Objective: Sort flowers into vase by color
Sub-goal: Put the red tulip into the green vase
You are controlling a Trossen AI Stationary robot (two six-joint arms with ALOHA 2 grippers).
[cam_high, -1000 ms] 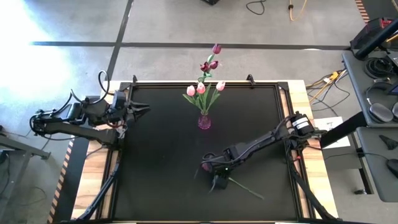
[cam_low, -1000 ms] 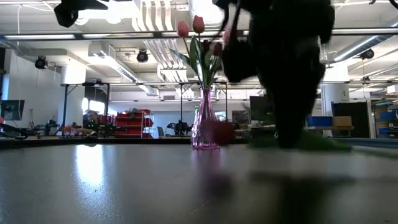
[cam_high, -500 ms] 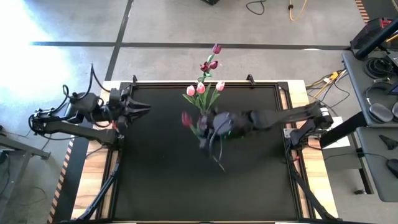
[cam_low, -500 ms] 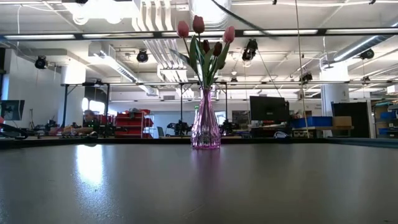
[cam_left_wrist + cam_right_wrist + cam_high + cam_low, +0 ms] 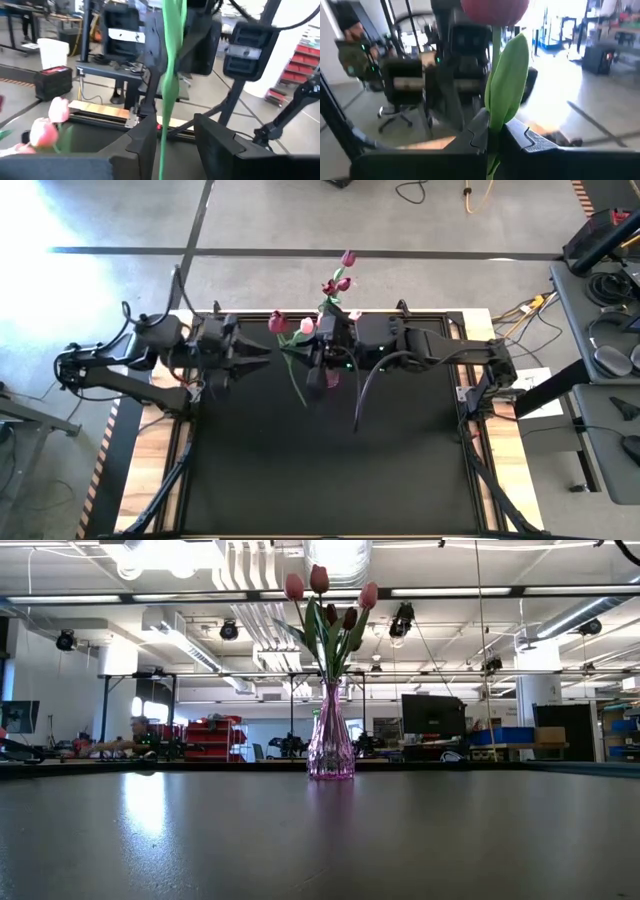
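A clear pink vase (image 5: 331, 740) stands at the table's far middle and holds pink and maroon tulips (image 5: 322, 602); the right arm partly covers it in the high view (image 5: 329, 378). My right gripper (image 5: 312, 363) is shut on a maroon tulip (image 5: 277, 322), held high in front of the vase. Its head (image 5: 495, 7) and leaf (image 5: 507, 85) show in the right wrist view. My left gripper (image 5: 263, 353) is open, just left of this tulip, with the green stem (image 5: 167, 90) just ahead of its fingers. Neither gripper shows in the low view. My right gripper pinches the tulip's stem (image 5: 493, 131) between its two fingers, just below the leaf. The fingers come level from the table's right and lie across the stem. The tulip is lifted clear of the table, head up, its lower stem (image 5: 300, 392) hanging below the fingers. My left gripper has its open fingers (image 5: 145, 145) pointed at the stem, just short of it.
The black table top (image 5: 250, 470) is bare on its near half. Wooden edges (image 5: 505, 470) run along the left and right. A person sits far off in the room beyond the table (image 5: 140, 732).
My right gripper has risen from the table's near middle and gone toward the far edge and the left, carrying the maroon tulip from lying on the table to hanging clear beside the vase. My left gripper has gone toward the table's right, almost up to the tulip's stem.
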